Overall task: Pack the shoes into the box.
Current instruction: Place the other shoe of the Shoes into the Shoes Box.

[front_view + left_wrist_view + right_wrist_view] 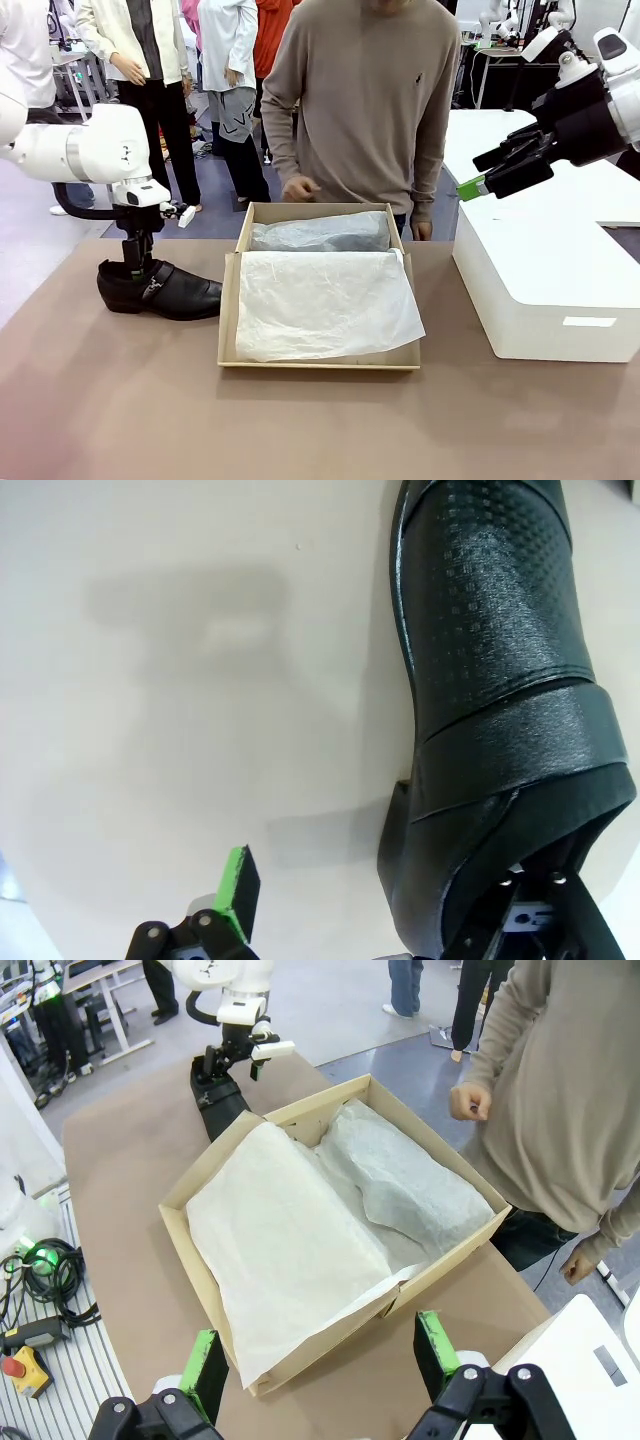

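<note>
Hiding inside shoe [500,680]: left gripper [137,266] finger.

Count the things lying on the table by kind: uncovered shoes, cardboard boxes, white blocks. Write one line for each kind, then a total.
black shoe: 1
cardboard box: 1
white block: 1
Total: 3

Glossy black shoe [165,290]: upright on sole on tabletop [120,400], 9 o'clock of box [229,310], toe pointing 3 o'clock, just beside box wall. Tan box open; white tissue [320,305] covers near half.
</note>
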Tool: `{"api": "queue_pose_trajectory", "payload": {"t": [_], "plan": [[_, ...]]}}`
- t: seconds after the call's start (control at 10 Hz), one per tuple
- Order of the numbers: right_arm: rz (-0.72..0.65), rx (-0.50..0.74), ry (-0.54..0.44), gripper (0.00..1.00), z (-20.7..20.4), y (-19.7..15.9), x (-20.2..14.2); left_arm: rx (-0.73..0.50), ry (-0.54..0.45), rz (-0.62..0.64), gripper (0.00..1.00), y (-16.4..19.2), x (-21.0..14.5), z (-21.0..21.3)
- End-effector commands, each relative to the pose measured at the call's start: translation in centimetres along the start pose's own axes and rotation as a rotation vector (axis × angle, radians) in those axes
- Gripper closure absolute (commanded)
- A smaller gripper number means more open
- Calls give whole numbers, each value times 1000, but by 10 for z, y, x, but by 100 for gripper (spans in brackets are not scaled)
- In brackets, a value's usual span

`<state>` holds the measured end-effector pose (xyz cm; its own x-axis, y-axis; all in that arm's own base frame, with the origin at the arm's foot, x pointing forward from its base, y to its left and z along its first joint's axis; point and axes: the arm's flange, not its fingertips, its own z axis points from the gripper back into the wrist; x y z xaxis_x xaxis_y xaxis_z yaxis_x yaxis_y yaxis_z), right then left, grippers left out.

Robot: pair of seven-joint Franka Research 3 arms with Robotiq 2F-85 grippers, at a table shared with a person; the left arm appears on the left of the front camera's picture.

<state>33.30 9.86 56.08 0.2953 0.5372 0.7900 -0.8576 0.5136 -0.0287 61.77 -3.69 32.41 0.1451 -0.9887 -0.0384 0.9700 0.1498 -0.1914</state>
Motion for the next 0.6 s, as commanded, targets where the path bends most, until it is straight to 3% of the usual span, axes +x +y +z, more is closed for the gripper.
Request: {"api": "queue_pose_trajectory", "payload": {"t": [0.0, 0.3, 0.4, 0.5], "plan": [[9, 11, -14, 0, -1, -2, 0, 8, 14, -15, 29, 4, 0, 2], [9, 11, -14, 0, -1, -2, 0, -1, 15, -15, 89, 3, -1, 1], [9, 11, -14, 0, -1, -2, 0, 0, 16, -16, 100, 1, -1, 2], [9, 11, -14, 0, -1, -2, 0, 7, 19, -18, 100, 0, -1, 3]]}}
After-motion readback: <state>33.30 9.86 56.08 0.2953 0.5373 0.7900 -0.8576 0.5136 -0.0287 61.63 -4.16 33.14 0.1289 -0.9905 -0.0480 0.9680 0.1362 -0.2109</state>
